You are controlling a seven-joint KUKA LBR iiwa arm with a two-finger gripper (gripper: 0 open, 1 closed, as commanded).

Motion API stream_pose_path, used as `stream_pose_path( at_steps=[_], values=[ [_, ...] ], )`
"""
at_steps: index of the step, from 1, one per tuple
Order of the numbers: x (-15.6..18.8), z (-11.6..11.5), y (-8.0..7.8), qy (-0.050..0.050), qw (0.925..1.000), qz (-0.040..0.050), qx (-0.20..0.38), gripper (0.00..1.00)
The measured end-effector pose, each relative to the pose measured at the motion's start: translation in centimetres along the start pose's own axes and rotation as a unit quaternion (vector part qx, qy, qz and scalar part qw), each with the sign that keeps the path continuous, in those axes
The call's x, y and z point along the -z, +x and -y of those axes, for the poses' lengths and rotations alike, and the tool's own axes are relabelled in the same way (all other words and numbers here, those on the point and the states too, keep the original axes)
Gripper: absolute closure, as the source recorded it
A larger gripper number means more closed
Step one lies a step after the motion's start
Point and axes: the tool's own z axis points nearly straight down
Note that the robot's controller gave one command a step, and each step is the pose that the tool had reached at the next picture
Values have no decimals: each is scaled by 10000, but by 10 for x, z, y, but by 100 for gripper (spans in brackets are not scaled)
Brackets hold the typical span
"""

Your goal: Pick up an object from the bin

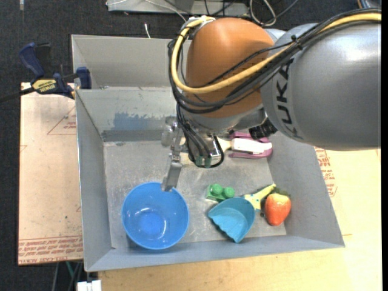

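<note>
Gripper (170, 185) reached down to the far rim of a round blue bowl (154, 220), its slim grey tip meeting that rim at the bowl's upper edge, a little right of the bowl's middle. Whether the gripper was open or closed could not be told, and nothing could be seen gripped in it.

The bowl sat upright with its hollow facing up. The near wall of the grey metal bin (121, 156) ran just in front of the bowl, and the left wall rose close beside it.

To the right of the bowl, a short way off, lay a light-blue scoop-shaped cup (233, 218), tipped on its side. A small green toy (219, 192) sat just beyond that cup, to the bowl's upper right. Farther right of the bowl, past the cup, were a yellow piece (262, 194) and a red strawberry (277, 208), close together. Well beyond the bowl, up and to its right, a pink and white object (251, 145) lay partly under the arm.

Above the bowl hung the wrist's orange cover (227, 59), looped with yellow and black cables (182, 71), and the grey arm (339, 83) stretched away to the bowl's far right.
</note>
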Motion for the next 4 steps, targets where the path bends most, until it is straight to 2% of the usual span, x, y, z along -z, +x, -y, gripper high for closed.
stream_pose_path(
  at_steps=[1,2,3,4],
  values=[
    [-90,7,-7,21,9996,-48,-275,0],
    [-112,16,7,29,9998,-57,-210,0],
    [-186,30,-9,1,9857,-18,1685,0],
    [-216,30,-21,14,9841,-73,1777,0]
  ],
)
